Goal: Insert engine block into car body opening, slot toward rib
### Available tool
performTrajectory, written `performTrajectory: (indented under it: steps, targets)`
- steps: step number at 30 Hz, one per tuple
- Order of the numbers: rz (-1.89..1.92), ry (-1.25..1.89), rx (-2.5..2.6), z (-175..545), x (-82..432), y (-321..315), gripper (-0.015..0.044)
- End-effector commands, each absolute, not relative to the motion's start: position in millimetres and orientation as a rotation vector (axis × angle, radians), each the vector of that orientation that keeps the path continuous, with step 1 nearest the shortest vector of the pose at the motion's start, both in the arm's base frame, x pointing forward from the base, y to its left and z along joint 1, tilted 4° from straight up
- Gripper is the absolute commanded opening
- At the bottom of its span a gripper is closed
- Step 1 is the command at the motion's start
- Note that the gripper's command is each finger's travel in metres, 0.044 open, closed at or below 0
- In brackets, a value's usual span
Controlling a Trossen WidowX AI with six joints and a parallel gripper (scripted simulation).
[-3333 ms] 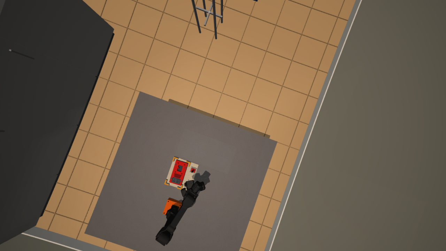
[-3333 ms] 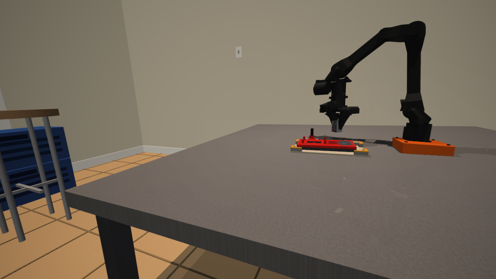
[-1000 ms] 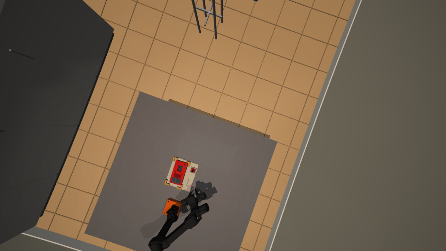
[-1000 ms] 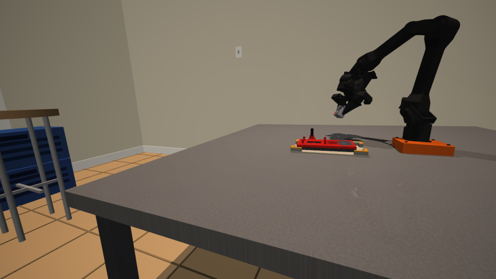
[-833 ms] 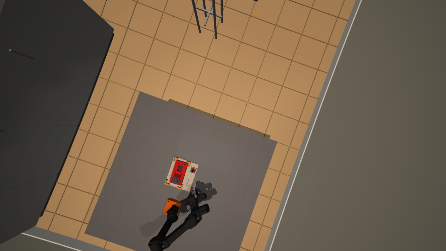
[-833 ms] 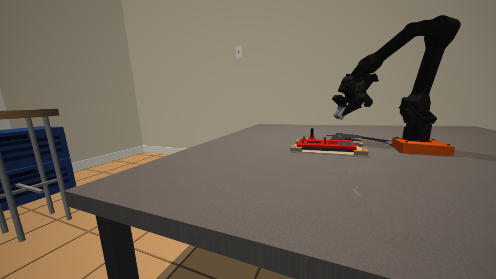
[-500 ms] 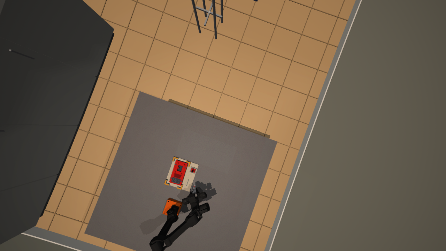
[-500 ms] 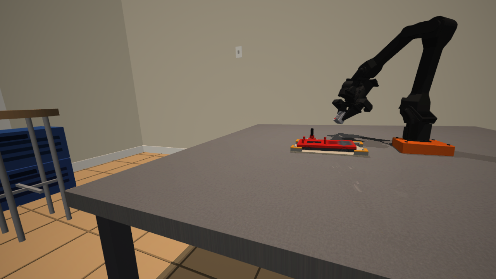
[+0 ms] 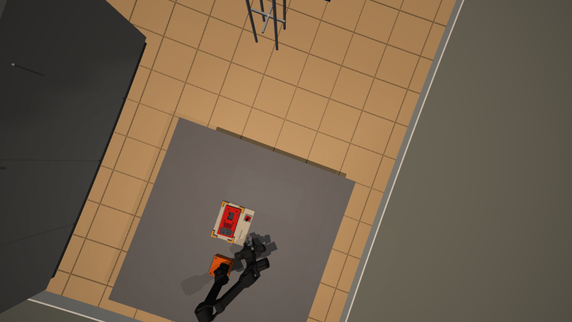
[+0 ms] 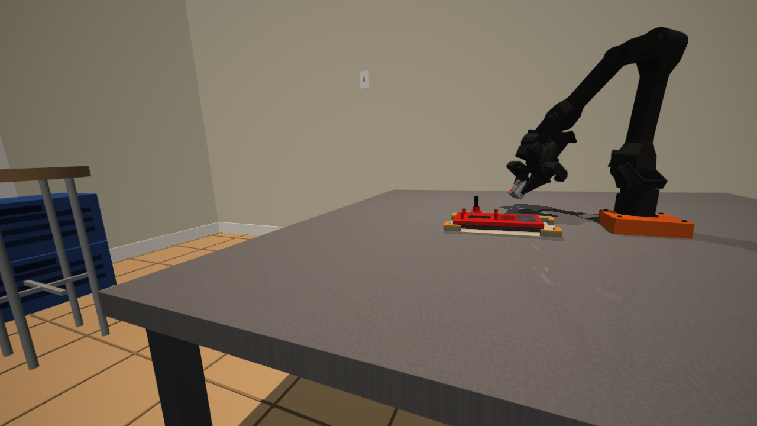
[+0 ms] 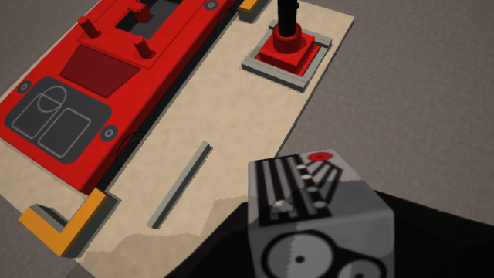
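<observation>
The red car body lies on a beige board. Its opening is empty of any block, and a red rib stands in it; the wrist view cuts off its far part. My gripper is shut on the grey engine block. It holds the block tilted in the air, above the board's near right corner and off to the side of the car. The block shows black stripes, a red dot and round pulleys; its slot cannot be made out.
A black-handled red piece stands upright in a grey frame on the board. A thin grey bar lies nearer. Orange corner brackets surround the car. The orange arm base is close to the board.
</observation>
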State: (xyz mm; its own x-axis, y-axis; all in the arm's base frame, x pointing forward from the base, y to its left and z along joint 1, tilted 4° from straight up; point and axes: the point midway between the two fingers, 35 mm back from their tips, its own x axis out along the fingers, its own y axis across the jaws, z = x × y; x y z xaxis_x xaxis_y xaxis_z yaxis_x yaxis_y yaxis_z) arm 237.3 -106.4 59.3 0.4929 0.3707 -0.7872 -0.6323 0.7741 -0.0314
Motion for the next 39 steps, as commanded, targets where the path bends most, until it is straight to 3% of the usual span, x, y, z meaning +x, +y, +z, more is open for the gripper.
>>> performTrajectory:
  steps: [1, 28, 39]
  targets:
    - [0.629, 0.853, -0.336, 51, 237, -105, 0.0000]
    - [0.630, 0.853, -0.336, 9, 237, -109, 0.0000]
    - [0.624, 0.839, -0.335, 11, 238, -109, 0.0289]
